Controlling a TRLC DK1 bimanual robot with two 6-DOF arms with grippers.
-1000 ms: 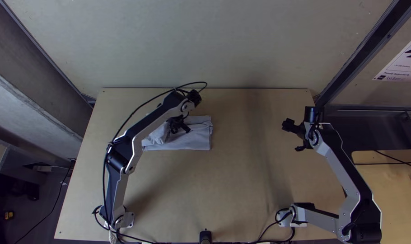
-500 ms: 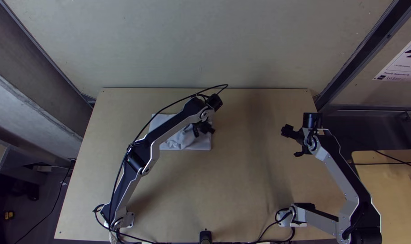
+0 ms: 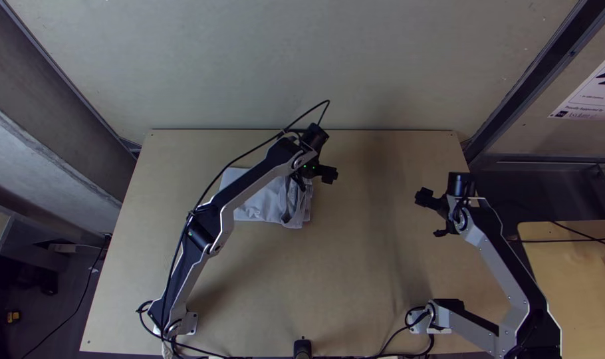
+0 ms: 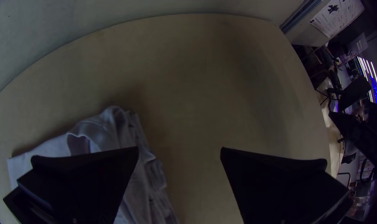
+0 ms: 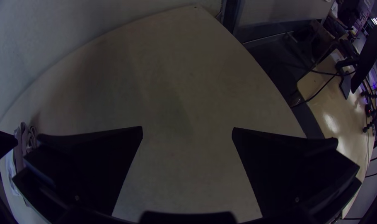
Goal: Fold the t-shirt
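Shifted toward 3 o'clock, the left hand (image 4: 180,150) is spread at the 2 o'clock corner of the t-shirt (image 3: 266,205), whose near edge has slipped toward 5 o'clock. Nearer, the right hand (image 5: 187,128) sits spread, well apart at 3 o'clock. The folded t-shirt lies toward 11 o'clock on the desk (image 3: 356,286), rumpled at its 3 o'clock end. It should handle light, soft and floppy; pinch all the layers along that end. Its long axis runs 9 to 3; neck direction, I can't tell.
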